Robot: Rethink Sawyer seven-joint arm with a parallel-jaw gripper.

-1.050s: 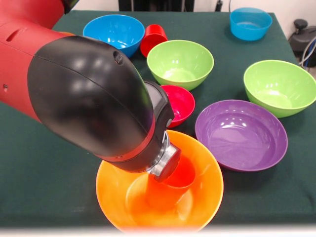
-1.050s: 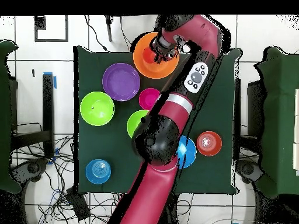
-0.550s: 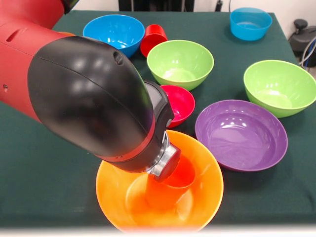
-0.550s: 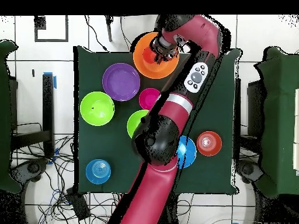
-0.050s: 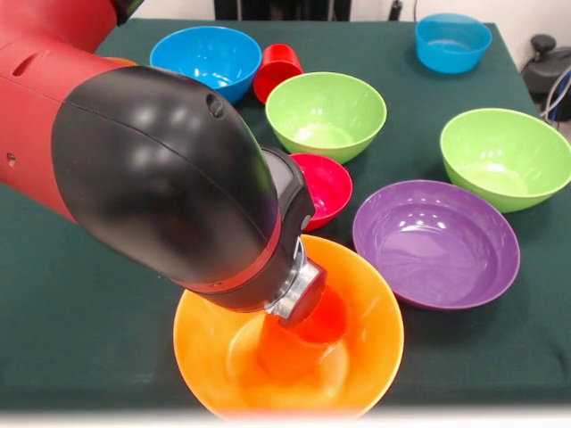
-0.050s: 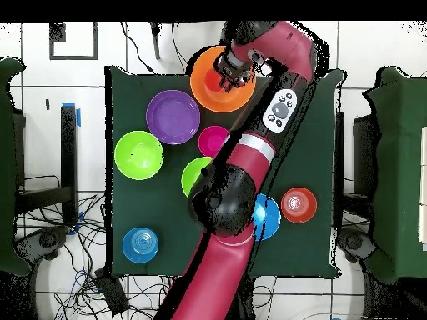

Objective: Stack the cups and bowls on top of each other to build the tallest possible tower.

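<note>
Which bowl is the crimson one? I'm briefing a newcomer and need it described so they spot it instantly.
Find the wide purple bowl in the front view. The crimson bowl sits between it and the arm, beside a lime green bowl. It is the smallest bowl in that cluster.

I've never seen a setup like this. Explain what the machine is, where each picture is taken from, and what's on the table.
It is a red and black robot arm working at a green table. One picture looks across the table, the other straight down from above. Its wrist reaches into a big orange bowl, where an orange cup stands; the gripper itself is visible from above, right at the cup. Around lie a purple bowl, two lime green bowls, two blue bowls, a small crimson bowl and a red cup.
</note>
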